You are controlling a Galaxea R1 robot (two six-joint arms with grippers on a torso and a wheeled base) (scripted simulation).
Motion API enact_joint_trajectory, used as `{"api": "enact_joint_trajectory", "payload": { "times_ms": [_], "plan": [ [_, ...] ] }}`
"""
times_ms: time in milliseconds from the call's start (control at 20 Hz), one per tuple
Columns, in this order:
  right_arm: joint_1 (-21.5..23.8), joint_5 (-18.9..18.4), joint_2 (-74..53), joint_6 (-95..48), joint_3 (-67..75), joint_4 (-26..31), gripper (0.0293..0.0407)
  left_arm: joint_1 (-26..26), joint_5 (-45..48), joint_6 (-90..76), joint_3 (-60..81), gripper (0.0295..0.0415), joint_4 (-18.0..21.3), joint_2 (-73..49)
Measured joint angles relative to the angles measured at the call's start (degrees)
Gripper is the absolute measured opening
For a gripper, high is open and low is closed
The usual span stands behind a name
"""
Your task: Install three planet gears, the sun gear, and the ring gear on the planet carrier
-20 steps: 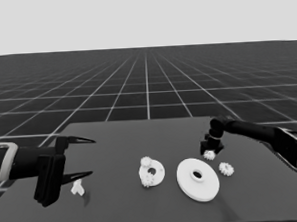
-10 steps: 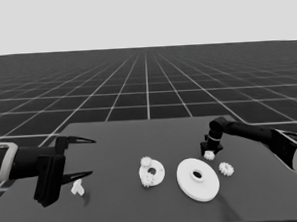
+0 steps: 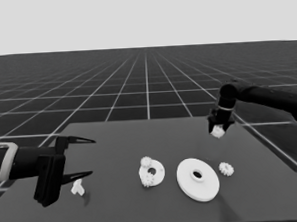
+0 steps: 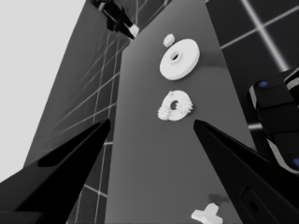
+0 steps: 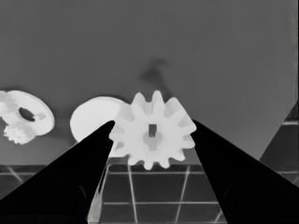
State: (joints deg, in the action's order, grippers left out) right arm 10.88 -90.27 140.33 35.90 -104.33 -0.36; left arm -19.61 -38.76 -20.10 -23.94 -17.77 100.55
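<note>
Gear held: small toothed gear (image 5: pixel 153 131) clamped betw. right hand's (image 3: pixel 218 129) two fingers, lifted above counter (image 3: pixel 115 143) near far right corner; seen also from left wrist view (image 4: pixel 134 30).
Right hand: closed on that gear, arm reaching in from right, over far right part of counter.
Smaller round part: (image 3: pixel 156 171) mid-counter, flat, dark centre hole; two gears sit on it, one at far edge (image 3: pixel 145 161), one at near edge (image 3: pixel 148 179).
Larger round part: (image 3: pixel 197 179) flat on counter just right of smaller one, not touching it as far as head view shows.
Loose gear: (image 3: pixel 226 169) on counter just right of larger round part.
Left hand: (image 3: pixel 83 157) fingers apart, nothing betw. them, over left end of counter; arm parked at left edge.
Thin white piece: (image 3: pixel 78 188) lies on counter near left hand's lower finger, not gripped.
</note>
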Motion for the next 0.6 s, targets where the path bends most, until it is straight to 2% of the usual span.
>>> {"api": "enact_joint_trajectory", "payload": {
  "times_ms": [250,300,350,450,600],
  "plan": [
    [1.33,-1.09,0.60,-0.60,-1.30,0.88,0.0312,0.00,0.00,0.00,0.00,0.0385,0.00,0.00],
    [1.47,-0.80,1.32,22.19,16.24,1.35,0.0312,0.00,0.00,0.00,0.00,0.0385,0.00,0.00],
    [1.53,-0.50,9.16,33.62,22.25,1.69,0.0312,0.00,0.00,0.00,0.00,0.0385,0.00,0.00],
    [1.65,-0.21,20.31,40.60,20.07,1.89,0.0312,0.00,0.00,0.00,0.00,0.0385,0.00,0.00],
    [1.73,-0.14,25.25,42.03,16.84,1.93,0.0312,0.00,0.00,0.00,0.00,0.0385,0.00,0.00]
  ]
}}
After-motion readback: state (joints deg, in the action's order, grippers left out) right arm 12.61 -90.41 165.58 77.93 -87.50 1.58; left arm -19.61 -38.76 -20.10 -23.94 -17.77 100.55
